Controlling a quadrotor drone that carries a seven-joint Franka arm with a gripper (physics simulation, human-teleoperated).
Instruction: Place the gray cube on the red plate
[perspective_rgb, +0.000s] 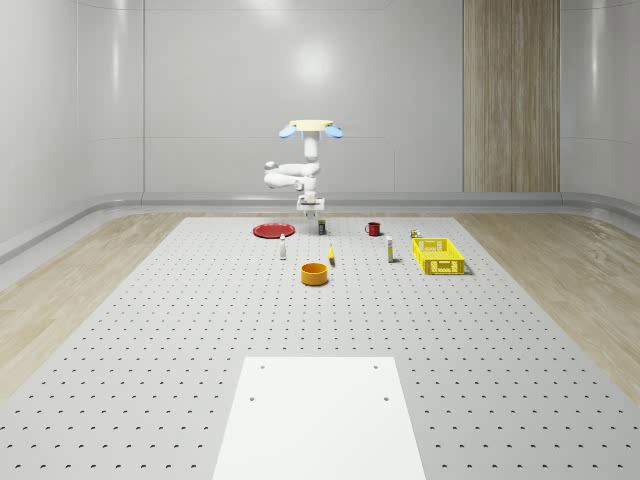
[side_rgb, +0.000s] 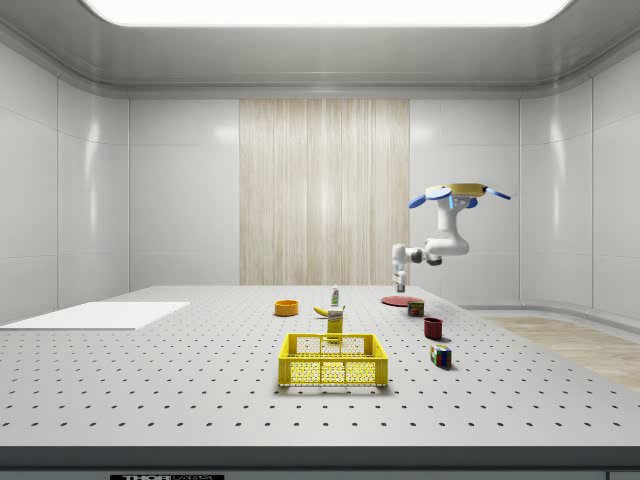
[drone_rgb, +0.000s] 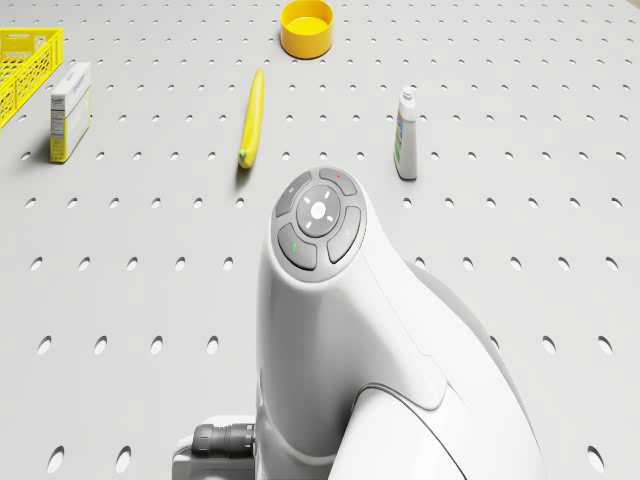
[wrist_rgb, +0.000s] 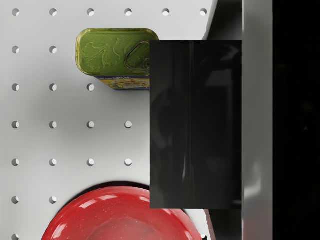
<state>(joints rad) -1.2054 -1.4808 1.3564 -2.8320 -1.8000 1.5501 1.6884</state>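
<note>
The plate (perspective_rgb: 272, 231) lies leftmost. Just right of it the drone (perspective_rgb: 311, 127) hovers, with my claw (perspective_rgb: 312, 208) hanging low off its rim, held clear of the table so it can cross onto the plate. A dark block (wrist_rgb: 195, 125) sits hard against my claw (I take it to be the cube, carried), but I cannot tell how far open I am. The can (perspective_rgb: 321, 227) stands just right of the plate beneath me, and the mug (perspective_rgb: 373, 229) farther right, well apart. Next I need a short shift plateward.
</note>
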